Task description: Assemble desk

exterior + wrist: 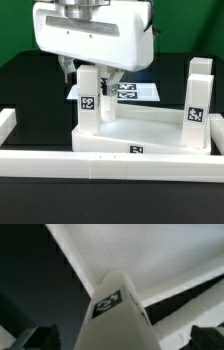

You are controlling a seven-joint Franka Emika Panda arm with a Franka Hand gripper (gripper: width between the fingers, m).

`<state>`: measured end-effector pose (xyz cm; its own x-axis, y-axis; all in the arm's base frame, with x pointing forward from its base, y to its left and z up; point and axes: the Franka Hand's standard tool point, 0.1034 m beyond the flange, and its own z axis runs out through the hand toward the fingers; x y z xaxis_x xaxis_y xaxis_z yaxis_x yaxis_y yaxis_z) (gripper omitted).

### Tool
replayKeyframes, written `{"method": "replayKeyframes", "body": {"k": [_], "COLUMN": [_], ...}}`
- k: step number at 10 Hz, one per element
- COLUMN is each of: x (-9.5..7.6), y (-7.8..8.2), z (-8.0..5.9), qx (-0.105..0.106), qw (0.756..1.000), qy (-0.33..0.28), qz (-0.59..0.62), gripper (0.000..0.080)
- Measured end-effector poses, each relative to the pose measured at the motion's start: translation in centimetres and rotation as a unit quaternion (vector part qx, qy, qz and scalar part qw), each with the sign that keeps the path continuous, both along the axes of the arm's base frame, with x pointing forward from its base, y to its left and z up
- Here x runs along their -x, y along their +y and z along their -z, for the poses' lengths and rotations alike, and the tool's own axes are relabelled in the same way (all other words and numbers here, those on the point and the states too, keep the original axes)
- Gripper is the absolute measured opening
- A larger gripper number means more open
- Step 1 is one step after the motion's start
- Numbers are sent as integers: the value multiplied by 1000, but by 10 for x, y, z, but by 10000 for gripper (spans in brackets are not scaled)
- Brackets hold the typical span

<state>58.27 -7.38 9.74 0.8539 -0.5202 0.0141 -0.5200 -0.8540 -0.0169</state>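
**Claw spread wide above an upright leg**

The tabletop [150,140] lies on the dark worktop [20,75], against the border wall [60,160]. Four leg blocks stand upright on it: two [88,95] at nine o'clock from its centre, another [198,95] two at three o'clock. The claw [92,72] hangs over the nearer nine-o'clock leg [118,308], fingers [40,336] wide apart, gripping nothing. The marker board [135,91] lies behind.

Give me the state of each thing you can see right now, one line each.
gripper: open, jaws wide on either side of the near leg, not gripping it.
near leg: upright on the tabletop.
other three legs: upright on the tabletop, one behind the near leg and two at the exterior view's right.
tabletop: lying flat against the border wall.
border wall: lying along the front.
marker board: flat on the table, behind.
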Motion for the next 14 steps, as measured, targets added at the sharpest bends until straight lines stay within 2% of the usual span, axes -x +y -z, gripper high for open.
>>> {"method": "replayKeyframes", "body": {"k": [7,9,10,11,14], "x": [0,0,0,0,0], "y": [-1,-2,-2,-2,-2], "z": [0,0,0,0,0], "qx": [9,9,9,9,8], "qw": [977,977,977,977,982], "qy": [1,1,1,1,0], "qz": [-215,-213,-213,-211,-187], "gripper": [649,401,401,288,288]}}
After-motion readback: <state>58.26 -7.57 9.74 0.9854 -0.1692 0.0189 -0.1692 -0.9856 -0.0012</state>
